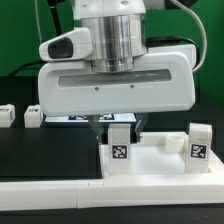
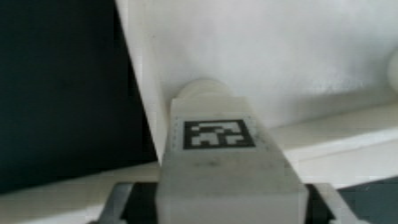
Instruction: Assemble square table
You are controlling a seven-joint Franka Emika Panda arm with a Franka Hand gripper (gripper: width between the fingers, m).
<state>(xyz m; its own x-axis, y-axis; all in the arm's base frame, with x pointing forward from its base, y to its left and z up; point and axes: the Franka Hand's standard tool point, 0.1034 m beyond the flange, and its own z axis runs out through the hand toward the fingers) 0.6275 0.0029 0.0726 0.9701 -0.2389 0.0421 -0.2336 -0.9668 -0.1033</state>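
Narrow claw straddles a small white tagged leg block standing at the large white square plastic top; it is clamped. Assembly is under way: one leg already stands in the top's right corner.

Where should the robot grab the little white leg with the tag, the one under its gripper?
Take the leg by its upper part, coming straight down from above. It stands upright on the table top, tall and narrow, so the gripper can straddle it, pressing the two plain sides beside the tag face.
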